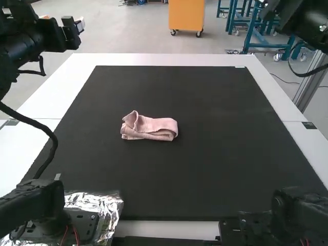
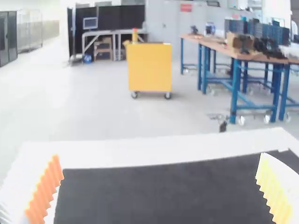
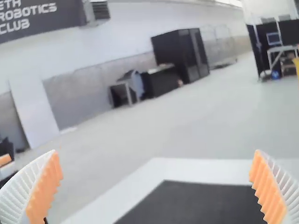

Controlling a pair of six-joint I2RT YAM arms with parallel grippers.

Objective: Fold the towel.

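Observation:
The pink towel (image 1: 149, 127) lies on the black mat as a small, narrow bundle, with folded layers and a raised corner at its left end. My left gripper (image 1: 63, 20) is at the upper left of the high view, raised and well apart from the towel. In the left wrist view my left gripper (image 2: 159, 161) is open with nothing between its fingers. My right gripper (image 3: 155, 161) stands open in the right wrist view, its ribbed fingers wide apart and nothing between them.
The black mat (image 1: 220, 174) covers most of the white table (image 1: 159, 59). The right arm (image 1: 302, 23) is raised at the high view's upper right corner. Crinkled foil (image 1: 105, 205) lies by the left arm's base.

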